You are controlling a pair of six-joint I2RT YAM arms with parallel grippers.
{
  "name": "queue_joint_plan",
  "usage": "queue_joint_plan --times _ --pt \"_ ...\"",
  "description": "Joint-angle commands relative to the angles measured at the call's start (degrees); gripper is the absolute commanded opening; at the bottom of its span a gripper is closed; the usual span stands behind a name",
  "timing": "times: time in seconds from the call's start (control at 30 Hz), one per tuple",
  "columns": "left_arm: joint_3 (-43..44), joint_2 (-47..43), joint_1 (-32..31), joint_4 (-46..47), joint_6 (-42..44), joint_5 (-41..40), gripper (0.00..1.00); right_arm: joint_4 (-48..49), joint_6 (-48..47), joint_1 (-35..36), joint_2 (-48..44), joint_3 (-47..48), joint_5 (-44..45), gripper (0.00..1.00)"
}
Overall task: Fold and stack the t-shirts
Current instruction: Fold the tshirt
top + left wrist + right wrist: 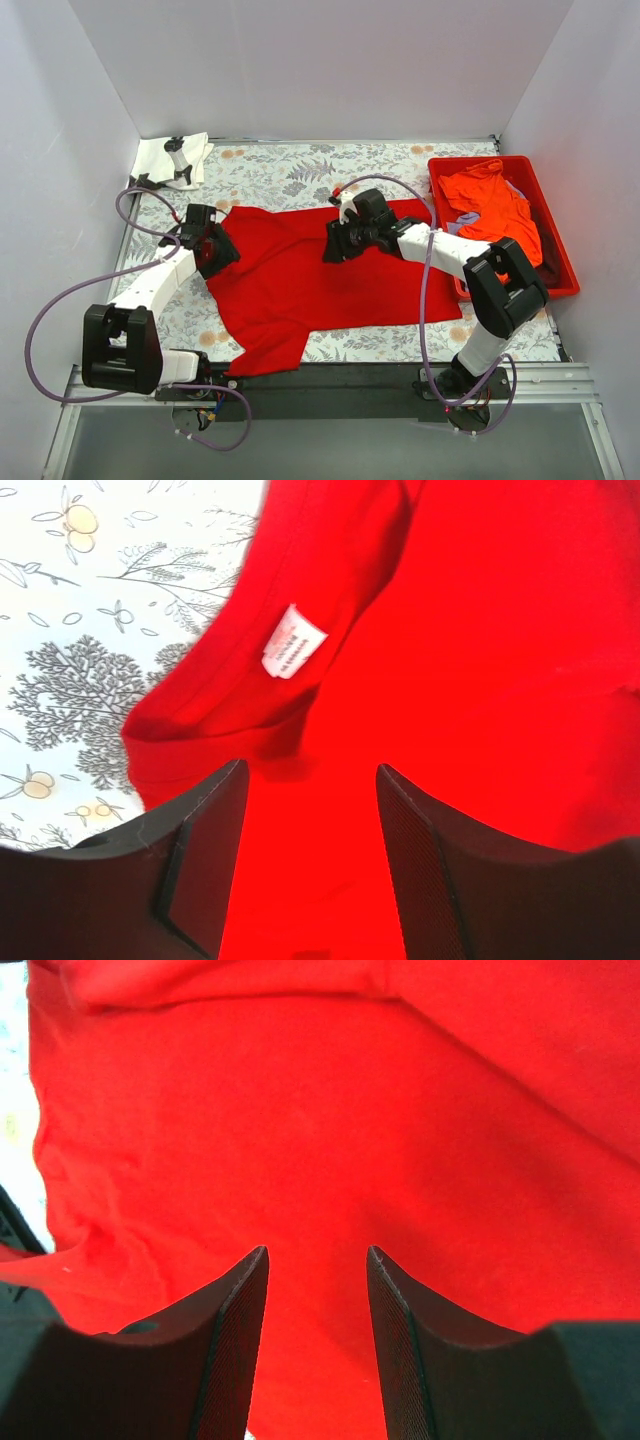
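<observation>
Spread open across the middle of the table (pixel 300 165): the red shirt (pixel 300 285), collar end to the left, hem end to the right, one sleeve reaching toward the near edge. Mostly flat, with ripples along the far edge and a fold at the collar. Inside the collar, a small white label (pixel 293 642), seen from the left wrist.

Low over the collar end, the left gripper (pixel 222 252), fingers (pixel 215 820) apart, only bare red cloth showing in the gap, nothing clamped. Touching the cloth or just above it: cannot tell. Low over the far middle of the same shirt, the right gripper (pixel 330 245), fingers (pixel 240 1310) likewise apart, red cloth filling the view beneath, nothing pinched.

At the far left corner, well apart from the red one, the white shirt (pixel 165 160) with black print, folded small. At the far right, the orange shirt (pixel 492 200), bunched inside the tray (pixel 560 275), with a scrap of pale lavender cloth (pixel 467 218) showing beside it. Tray red and rigid, set along the right edge, just beside the far hem corner of the spread shirt.

Under everything, a pale covering printed with grey leaves and small orange fruit. Around it, plain white walls (pixel 320 60) on three sides. From each arm, a purple cable (pixel 45 320) looping down to the base.
</observation>
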Motion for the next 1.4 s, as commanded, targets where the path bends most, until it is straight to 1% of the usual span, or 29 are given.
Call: queue_joint_plan --times 0.0,0.17,0.23,0.4,0.5,0.53,0.57,0.67,0.7,0.73,0.9,1.0,1.03,1.1,1.13,1.17,1.37 --pt "-2.5 -0.6 -0.9 1.1 1.6 -1.9 0.51 6.2 2.8 0.8 -0.5 -1.4 -1.5 0.5" --pt "-3.2 1.4 -1.5 4.0 1.4 -2.3 0.48 7.0 3.6 1.3 -0.4 -1.6 -2.5 0.5" --pt "-2.6 2.7 -1.9 4.3 1.5 -2.6 0.45 7.1 3.6 1.5 -0.4 -1.6 -2.5 0.5" --pt "-1.4 3.2 -3.4 5.3 1.4 -1.0 0.39 7.3 4.0 1.9 -0.4 -2.2 -2.3 0.5" --pt "-1.5 3.8 -4.5 5.4 0.7 -1.0 0.33 7.6 4.1 1.9 -0.2 -2.1 -2.1 0.5" --pt "-1.4 4.1 -5.0 5.4 0.6 -0.9 0.3 7.6 4.2 2.0 0.0 -2.0 -2.2 0.5" --pt "-0.9 4.2 -5.4 5.3 0.5 -0.4 0.23 7.7 4.2 2.0 -0.1 -1.8 -2.1 0.5" --pt "0.5 4.3 -6.4 5.3 0.3 0.8 0.1 7.6 3.9 2.3 0.1 -1.1 -1.8 0.5" --pt "1.1 4.4 -6.5 5.2 0.2 1.6 0.02 7.7 3.9 2.4 0.2 -1.0 -1.6 0.5" --pt "1.9 4.4 -6.8 4.7 -0.3 2.1 0.0 7.7 3.9 2.5 0.3 -0.7 -1.5 0.5" --pt "9.2 5.2 -7.1 2.8 -2.0 4.4 0.0 7.8 3.4 3.3 1.1 0.7 -0.8 0.5" --pt "12.8 7.8 -7.1 3.2 -2.8 4.4 0.0 8.3 2.4 4.3 2.4 2.2 0.2 0.5" --pt "15.8 8.9 -7.1 3.2 -2.8 4.1 0.0 8.6 2.1 4.6 3.0 2.7 0.6 0.49" --pt "18.7 13.0 -7.1 3.2 -2.4 3.7 0.0 9.1 1.4 5.8 4.5 4.3 1.9 0.49" --pt "21.9 14.2 -7.1 3.3 -2.2 2.5 0.0 9.3 1.1 6.1 5.1 5.0 2.3 0.49" --pt "23.3 17.2 -7.1 3.3 -1.8 2.1 0.0 9.9 0.4 6.6 6.5 6.4 3.1 0.48" --pt "34.4 25.7 -7.1 3.3 -1.0 -0.4 0.0 13.1 -2.4 10.3 11.8 11.5 7.6 0.47"
